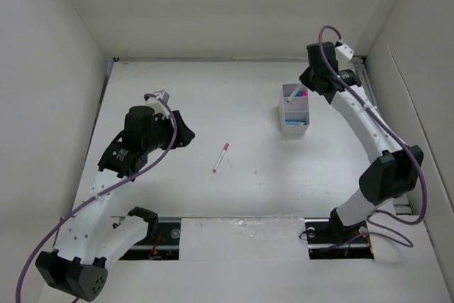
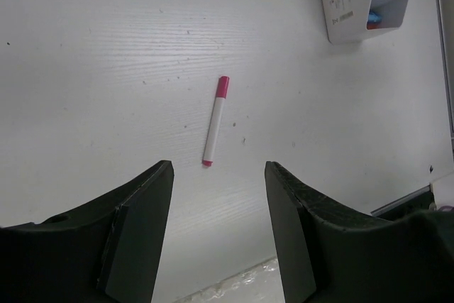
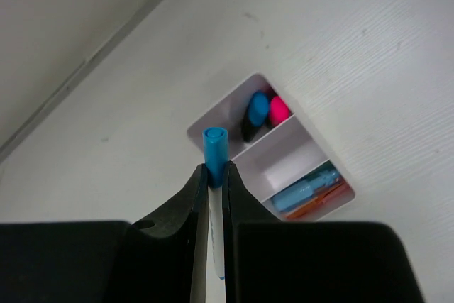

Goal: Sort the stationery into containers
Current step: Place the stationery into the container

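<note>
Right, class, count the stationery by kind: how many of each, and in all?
Pens: 2, pink pen on the table, blue pen in the right jaws
Markers: 2, blue marker and pink marker in the box
Stubby pieces: 2, blue piece, orange piece
Total: 6

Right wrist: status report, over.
Right gripper shut on blue-capped pen, at the divided box. Left gripper open, empty, pink-capped pen lying on table ahead. Nothing blocking the box.
</note>
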Available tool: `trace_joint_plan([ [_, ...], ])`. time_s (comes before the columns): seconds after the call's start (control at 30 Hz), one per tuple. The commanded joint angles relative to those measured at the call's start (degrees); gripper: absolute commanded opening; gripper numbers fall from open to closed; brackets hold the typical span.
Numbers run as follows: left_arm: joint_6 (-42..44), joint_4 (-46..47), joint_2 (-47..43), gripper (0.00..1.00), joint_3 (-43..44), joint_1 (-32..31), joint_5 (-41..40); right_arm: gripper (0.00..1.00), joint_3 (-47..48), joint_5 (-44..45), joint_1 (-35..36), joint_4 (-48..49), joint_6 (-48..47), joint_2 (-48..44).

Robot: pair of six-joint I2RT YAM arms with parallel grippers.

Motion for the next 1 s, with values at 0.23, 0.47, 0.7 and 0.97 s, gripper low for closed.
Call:
trace_joint_plan([
  [0.23,-0.2,1.7,2.2,0.51,1.3,-0.2,1.3,0.0,-0.4,24.3,0.0,4.6,-0.4,1.8],
  [0.47,0.4,1.7,4.8,0.51,1.8,-0.2,1.8,0.0,-1.7,30.4,1.6,5.7,3.1,5.4],
  [0.7,0.4,2.3,5.9,0.51,1.8,-0.2,1.8,0.0,-0.4,33.3,2.8,3.7,7.9,10.0],
  [0.97,0.4,2.3,7.1,0.51,2.3,-0.8,2.3,0.0,-1.6,35.1,3.9,1.8,14.0,11.6],
])
